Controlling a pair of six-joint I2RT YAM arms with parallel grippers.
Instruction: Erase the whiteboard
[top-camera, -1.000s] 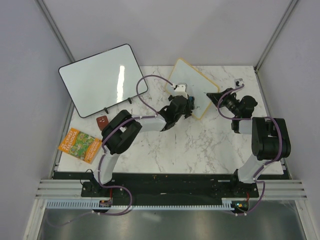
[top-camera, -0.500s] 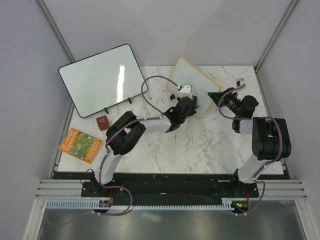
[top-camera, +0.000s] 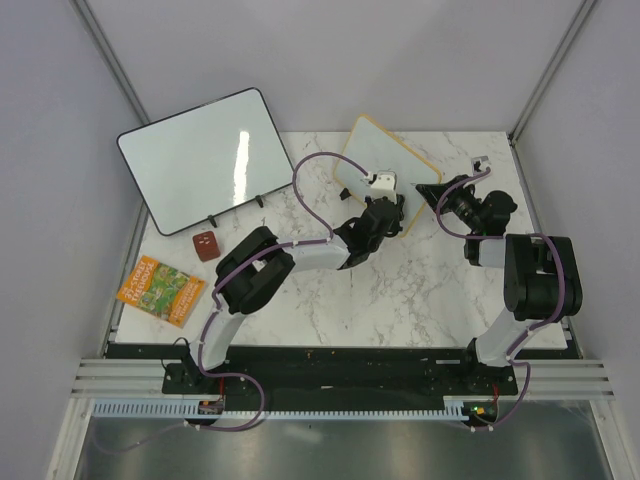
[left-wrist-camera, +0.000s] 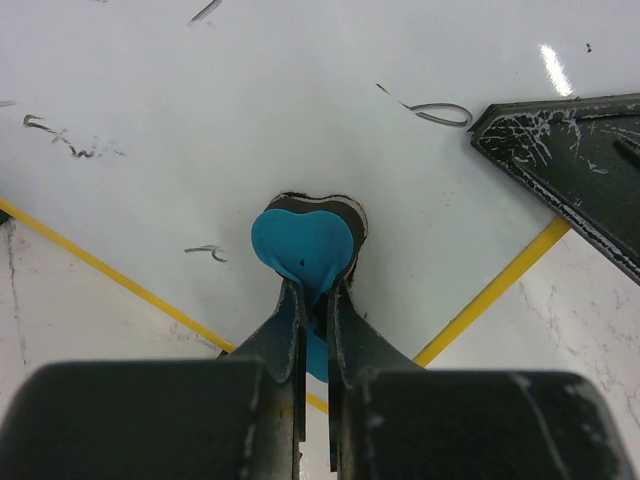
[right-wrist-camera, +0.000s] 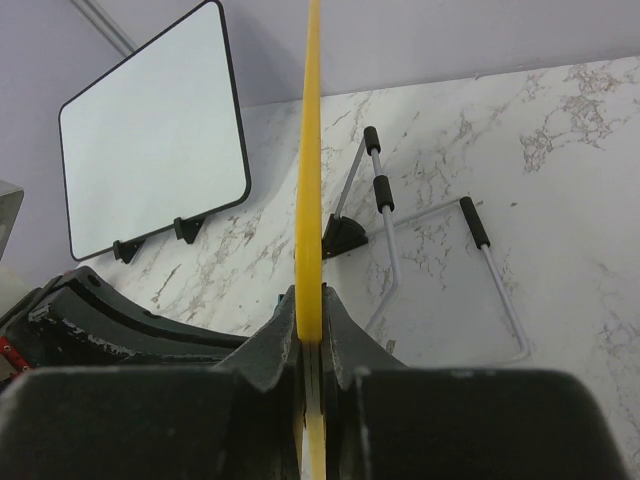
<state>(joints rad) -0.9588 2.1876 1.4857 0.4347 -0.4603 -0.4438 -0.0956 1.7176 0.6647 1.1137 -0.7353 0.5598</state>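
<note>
The whiteboard (top-camera: 375, 150), small and yellow-tan framed, stands tilted at the back of the marble table. My left gripper (top-camera: 386, 207) is shut on a blue eraser (left-wrist-camera: 300, 243) that presses flat against the board's white face near its lower corner. Faint dark marks (left-wrist-camera: 436, 112) remain on the surface (left-wrist-camera: 250, 90). My right gripper (top-camera: 433, 192) is shut on the board's right edge; in the right wrist view the yellow frame (right-wrist-camera: 312, 150) runs upright between the closed jaws of that gripper (right-wrist-camera: 312, 312). One of its fingertips (left-wrist-camera: 570, 160) shows as a black wedge in the left wrist view.
A larger black-framed whiteboard (top-camera: 205, 155) leans at the back left on black feet. A small brown block (top-camera: 206, 244) and a colourful booklet (top-camera: 160, 290) lie at the left edge. A wire stand (right-wrist-camera: 400, 230) with black foam grips lies behind the small board.
My left gripper has slid the eraser to the right along the board's lower part, toward the right gripper. The right arm and the board have stayed put.
</note>
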